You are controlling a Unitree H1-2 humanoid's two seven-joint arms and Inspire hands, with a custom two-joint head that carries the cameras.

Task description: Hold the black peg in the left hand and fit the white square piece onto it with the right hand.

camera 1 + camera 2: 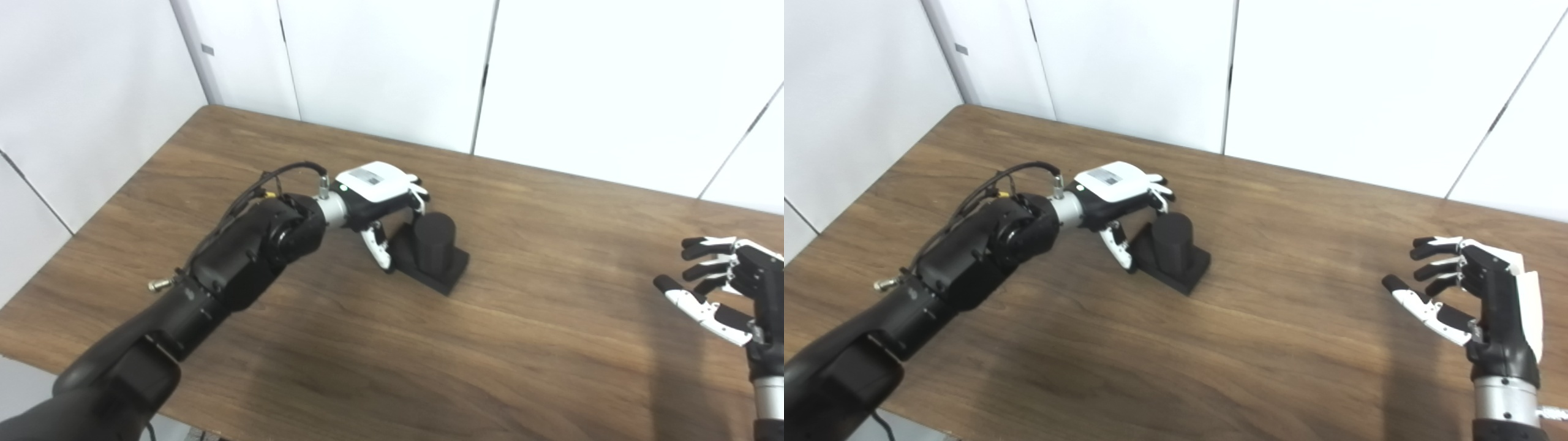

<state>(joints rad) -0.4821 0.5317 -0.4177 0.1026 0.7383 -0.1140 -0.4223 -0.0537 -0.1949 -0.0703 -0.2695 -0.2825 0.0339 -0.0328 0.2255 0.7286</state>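
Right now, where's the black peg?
Black peg stands on the table, left of centre, right beside the left hand; right hand far off.

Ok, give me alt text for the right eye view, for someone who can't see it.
The robot's left hand reaches around a black peg standing on a wooden table, fingers not clearly closed on it. The right hand hovers open and empty at the right edge. No white piece is visible.
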